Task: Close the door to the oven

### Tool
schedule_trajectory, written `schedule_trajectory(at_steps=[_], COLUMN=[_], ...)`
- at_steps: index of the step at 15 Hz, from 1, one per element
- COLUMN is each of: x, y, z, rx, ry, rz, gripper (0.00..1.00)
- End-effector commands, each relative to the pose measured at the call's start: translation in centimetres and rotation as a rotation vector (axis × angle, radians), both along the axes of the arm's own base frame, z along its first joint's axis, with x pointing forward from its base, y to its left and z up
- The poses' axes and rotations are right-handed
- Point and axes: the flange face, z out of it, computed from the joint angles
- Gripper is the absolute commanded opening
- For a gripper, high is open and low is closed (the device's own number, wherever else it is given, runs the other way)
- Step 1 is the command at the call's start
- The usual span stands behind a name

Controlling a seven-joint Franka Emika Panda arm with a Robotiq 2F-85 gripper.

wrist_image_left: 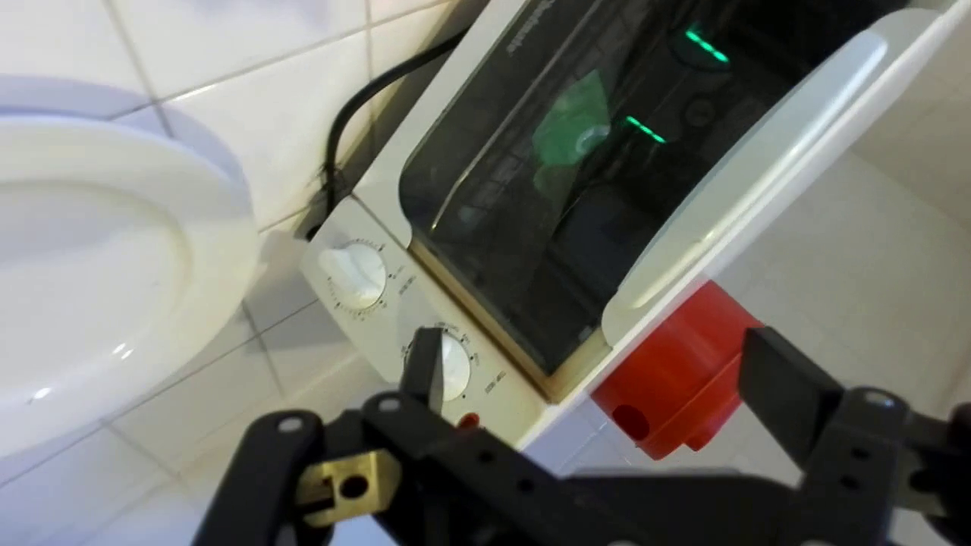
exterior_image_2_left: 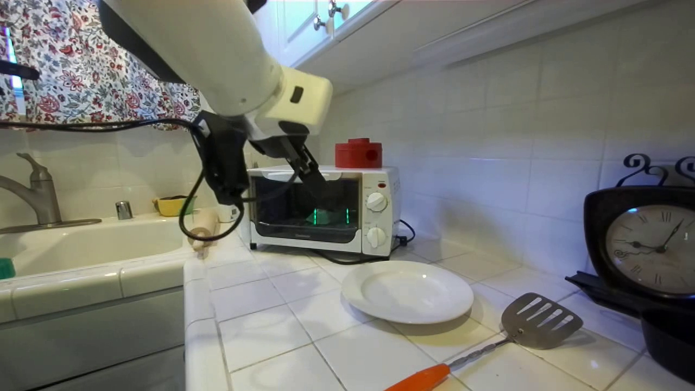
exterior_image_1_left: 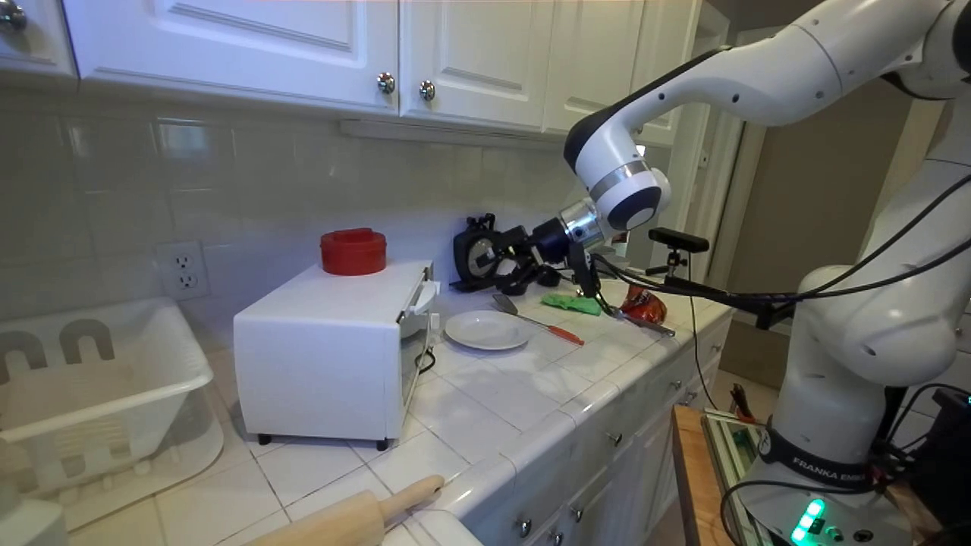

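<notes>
Wrist view: the gripper (wrist_image_left: 595, 360) has its two fingers (wrist_image_left: 789, 394) spread wide apart, with a corner of the oven (exterior_image_1_left: 318, 371) and a red box (wrist_image_left: 675, 368) showing between them. In both exterior views it hangs above the counter (exterior_image_1_left: 485, 409), in front of the oven's glass-fronted door (exterior_image_2_left: 288, 217). The door stands upright or nearly so, its handle (wrist_image_left: 747, 182) along the top; whether it is fully shut cannot be told. The oven sits on the counter between a white dish rack (exterior_image_1_left: 152, 423) and a white plate (exterior_image_2_left: 407, 293), and the red box rests on its top, near the edge closest to the wall (exterior_image_2_left: 488, 163). Two knobs (exterior_image_2_left: 376, 202) sit beside the door, on the wall side. An orange-handled spatula (exterior_image_2_left: 529, 331) lies beside the plate; a dark clock (exterior_image_2_left: 657, 252) stands at the counter's back edge. A crumpled red packet (exterior_image_1_left: 645, 305) lies near the front edge, and a rolling pin (exterior_image_1_left: 334, 523) at the corner by the sink (exterior_image_2_left: 114, 241).
</notes>
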Motion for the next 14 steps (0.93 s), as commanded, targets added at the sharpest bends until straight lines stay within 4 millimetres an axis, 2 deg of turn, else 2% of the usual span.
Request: schedule_trajectory(at_steps=[1,5,10,11,14], x=[-1.5,-1.1,0.1,-0.4,-0.1], y=[1.2,1.3,0.3,0.9,0.2], z=[1.2,-0.9,-4.6,-3.3,-4.7], rx=[-0.196,-0.4,-0.586,-0.531,-0.568], ry=[0.068,0.169,0.286,0.242,0.283], rz=[0.008,0.039,0.235,0.199,0.235], gripper=[1.0,1.0,1.0,1.0,1.0])
